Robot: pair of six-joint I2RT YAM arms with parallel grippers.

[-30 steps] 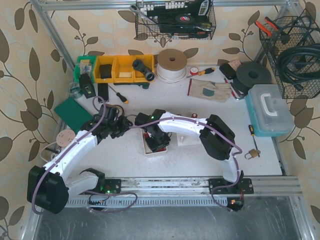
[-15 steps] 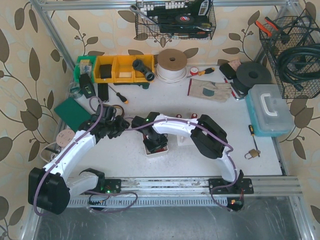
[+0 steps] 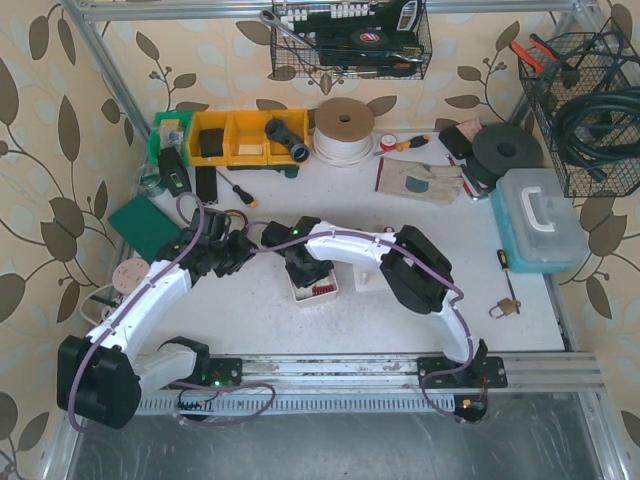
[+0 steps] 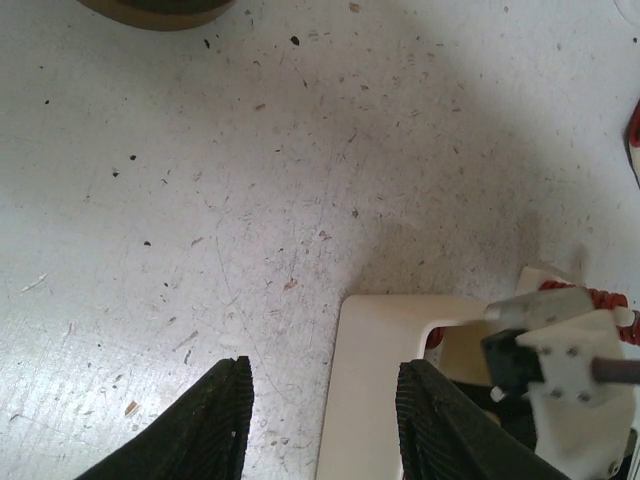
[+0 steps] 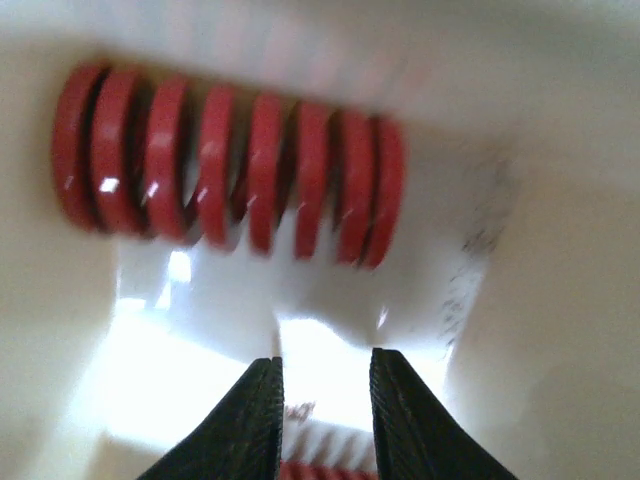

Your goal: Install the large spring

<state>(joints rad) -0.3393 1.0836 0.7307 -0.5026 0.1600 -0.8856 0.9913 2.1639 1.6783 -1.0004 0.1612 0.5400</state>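
The large red spring [image 5: 225,170] lies on its side in a small white tray [image 3: 300,293]; in the top view it shows as a red streak [image 3: 322,289]. My right gripper [image 5: 325,415] hangs just over the tray, jaws open and empty, the spring just beyond its fingertips. A second red piece [image 5: 300,470] peeks in below the fingers. My left gripper [image 4: 325,420] is open and empty, raised over the table, straddling the tray's left edge [image 4: 375,380]. In the top view the left gripper [image 3: 238,255] is left of the tray and the right gripper [image 3: 300,262] at its back edge.
A white block [image 3: 368,278] lies right of the tray. Yellow bins [image 3: 235,137], a tape roll [image 3: 344,128], gloves [image 3: 420,180], a black disc [image 3: 508,150] and a teal case [image 3: 540,220] line the back and right. A padlock [image 3: 503,307] and a green pad [image 3: 145,222] lie nearby.
My right gripper has pulled back from over the tray's middle toward its back-left edge, uncovering the red spring. The left arm has barely shifted.
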